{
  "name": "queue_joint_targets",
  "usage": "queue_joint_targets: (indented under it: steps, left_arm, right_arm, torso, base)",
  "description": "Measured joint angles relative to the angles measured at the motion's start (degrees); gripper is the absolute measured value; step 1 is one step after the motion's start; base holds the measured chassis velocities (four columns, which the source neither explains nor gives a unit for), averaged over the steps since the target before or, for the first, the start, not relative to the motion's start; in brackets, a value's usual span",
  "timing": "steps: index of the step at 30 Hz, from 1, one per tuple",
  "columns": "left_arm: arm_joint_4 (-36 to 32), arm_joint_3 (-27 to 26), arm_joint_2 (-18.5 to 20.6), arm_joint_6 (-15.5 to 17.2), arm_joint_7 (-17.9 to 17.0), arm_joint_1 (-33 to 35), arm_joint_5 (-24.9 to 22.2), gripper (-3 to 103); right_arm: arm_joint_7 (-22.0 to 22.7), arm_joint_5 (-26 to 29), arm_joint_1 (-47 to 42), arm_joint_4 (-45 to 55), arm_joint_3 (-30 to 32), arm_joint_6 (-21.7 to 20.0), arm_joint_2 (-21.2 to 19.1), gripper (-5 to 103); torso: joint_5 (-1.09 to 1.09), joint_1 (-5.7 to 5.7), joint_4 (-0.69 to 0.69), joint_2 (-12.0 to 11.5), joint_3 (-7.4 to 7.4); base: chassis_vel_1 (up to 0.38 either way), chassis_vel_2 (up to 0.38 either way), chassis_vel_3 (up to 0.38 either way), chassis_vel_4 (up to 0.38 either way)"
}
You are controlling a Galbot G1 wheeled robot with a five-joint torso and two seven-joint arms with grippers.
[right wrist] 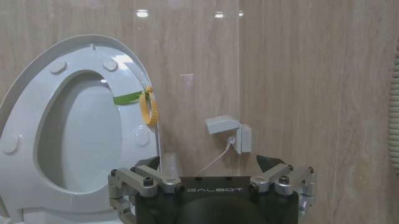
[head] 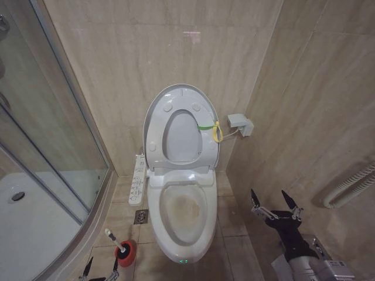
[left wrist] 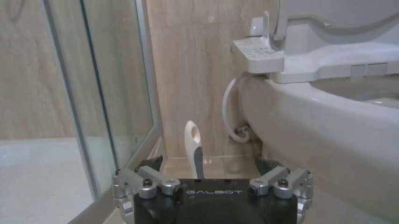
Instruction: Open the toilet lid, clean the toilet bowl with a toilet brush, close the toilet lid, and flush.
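The toilet lid (head: 181,92) stands upright against the back wall with the ring seat raised against it; a yellow loop and green tag hang on its edge (right wrist: 148,105). Below it the toilet bowl (head: 183,213) lies uncovered, stained yellowish-brown inside. The toilet brush (head: 111,236) stands in a small red holder on the floor to the bowl's left, its head hidden in the holder. My left gripper (head: 101,269) is low beside the brush, open, and the white handle tip (left wrist: 193,147) rises ahead of its fingers without touching them. My right gripper (head: 269,199) hangs open to the bowl's right, holding nothing.
A curved glass shower screen (head: 53,134) and white shower tray (head: 29,228) fill the left. A control panel (head: 138,178) juts from the toilet's left side, with a floor drain (head: 140,217) below. A wall box (head: 240,123) and a white hose (head: 351,184) sit on the right wall.
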Motion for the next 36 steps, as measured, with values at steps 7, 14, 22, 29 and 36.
queue_joint_targets:
  steps: [7,14,22,29,36]
  left_arm:
    - [3.02,0.05,0.46,0.00,0.39,-3.09,-1.01,99]
    - [6.67,-0.38,2.53,-0.03,1.22,-6.92,-1.72,99]
    - [10.96,-0.33,4.38,-0.90,1.64,-10.54,-2.26,98]
    - [14.73,0.40,5.74,-1.73,3.39,-13.70,-2.54,97]
    - [19.06,1.34,6.04,-2.60,4.61,-16.50,-2.42,96]
  right_arm:
    - [0.00,0.00,0.00,0.00,0.00,0.00,0.00,100]
    - [0.00,0.00,0.00,0.00,0.00,0.00,0.00,100]
    - [0.00,0.00,0.00,0.00,0.00,0.00,0.00,100]
    - [0.00,0.00,0.00,0.00,0.00,0.00,0.00,100]
    - [0.00,0.00,0.00,0.00,0.00,0.00,0.00,100]
  torso:
    - [0.00,0.00,0.01,0.00,0.00]
    - [0.00,0.00,0.01,0.00,0.00]
    - [0.00,0.00,0.01,0.00,0.00]
    - [0.01,0.00,0.01,0.00,0.00]
    - [0.00,0.00,0.01,0.00,0.00]
  base:
    - [0.000,0.000,0.000,0.000]
    - [0.000,0.000,0.000,0.000]
    - [0.000,0.000,0.000,0.000]
    - [0.000,0.000,0.000,0.000]
    - [0.000,0.000,0.000,0.000]
